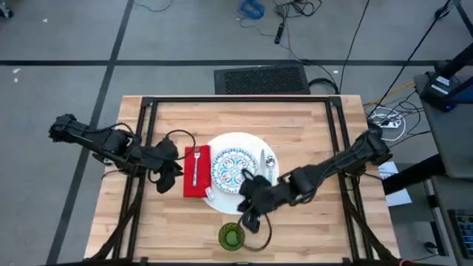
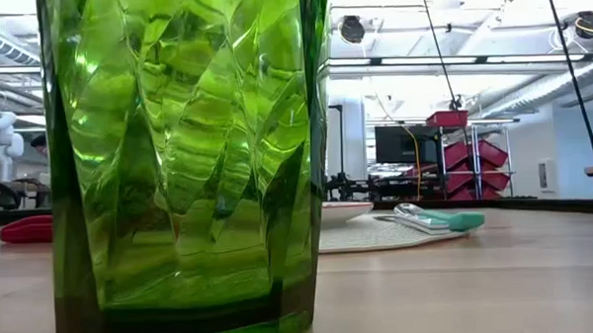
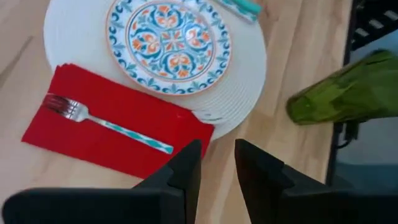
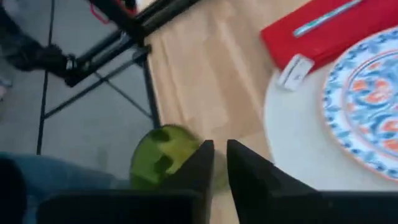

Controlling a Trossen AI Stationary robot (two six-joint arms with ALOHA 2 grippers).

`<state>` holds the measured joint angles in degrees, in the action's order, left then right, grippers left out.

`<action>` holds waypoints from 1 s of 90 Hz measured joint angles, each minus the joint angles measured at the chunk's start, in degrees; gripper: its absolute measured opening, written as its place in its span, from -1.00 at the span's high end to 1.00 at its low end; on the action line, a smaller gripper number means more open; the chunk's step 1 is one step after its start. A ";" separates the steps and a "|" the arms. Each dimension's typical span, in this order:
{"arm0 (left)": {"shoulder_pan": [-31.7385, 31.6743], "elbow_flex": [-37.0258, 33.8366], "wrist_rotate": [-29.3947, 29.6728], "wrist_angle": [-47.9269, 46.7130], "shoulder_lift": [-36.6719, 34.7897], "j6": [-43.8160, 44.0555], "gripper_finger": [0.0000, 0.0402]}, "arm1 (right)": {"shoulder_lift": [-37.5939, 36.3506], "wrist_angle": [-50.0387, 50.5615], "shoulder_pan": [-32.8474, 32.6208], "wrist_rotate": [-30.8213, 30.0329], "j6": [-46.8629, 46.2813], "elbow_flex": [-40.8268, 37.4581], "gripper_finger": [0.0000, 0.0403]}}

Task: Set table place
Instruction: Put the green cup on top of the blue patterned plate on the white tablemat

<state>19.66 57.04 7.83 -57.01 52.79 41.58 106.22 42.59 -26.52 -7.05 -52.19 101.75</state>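
The large white plate lies mid-table with the patterned plate on it and the teal-handled spoon on its right rim. Against the plate's left side lies the red napkin, bearing the fork. The green cup stands upright near the table's near edge. My left gripper hovers left of the napkin, its fingers slightly open on nothing. My right gripper is just far-right of the cup, its fingers nearly together and holding nothing.
A black metal frame rims the wooden table. Bare wood lies right of the plate and at the near left. In the low view the cup fills the foreground, with the spoon and plate behind it.
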 joint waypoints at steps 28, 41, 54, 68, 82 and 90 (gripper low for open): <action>0.00 -2.27 2.42 0.78 0.01 0.12 0.59 | 11.35 14.63 0.70 13.11 -13.66 15.31 0.63; 0.00 -3.46 2.49 0.62 0.01 1.03 0.59 | 14.10 14.60 1.39 17.99 -17.48 17.92 0.33; -0.01 -3.81 3.08 0.61 0.01 1.46 0.59 | 14.75 14.97 1.36 19.08 -19.27 18.01 0.12; 0.00 -3.81 3.72 0.64 0.01 0.13 0.59 | 14.75 16.79 1.33 17.56 -19.81 18.08 0.05; 0.00 -3.81 4.25 0.72 0.01 0.03 0.59 | 15.10 17.19 1.35 17.55 -20.28 18.08 0.05; -0.01 -3.81 4.25 0.70 0.01 0.02 0.59 | 16.28 17.06 1.33 18.12 -20.30 18.08 0.05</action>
<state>19.65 53.23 12.08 -56.31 52.80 41.59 122.50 59.65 -25.19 11.07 -72.49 119.83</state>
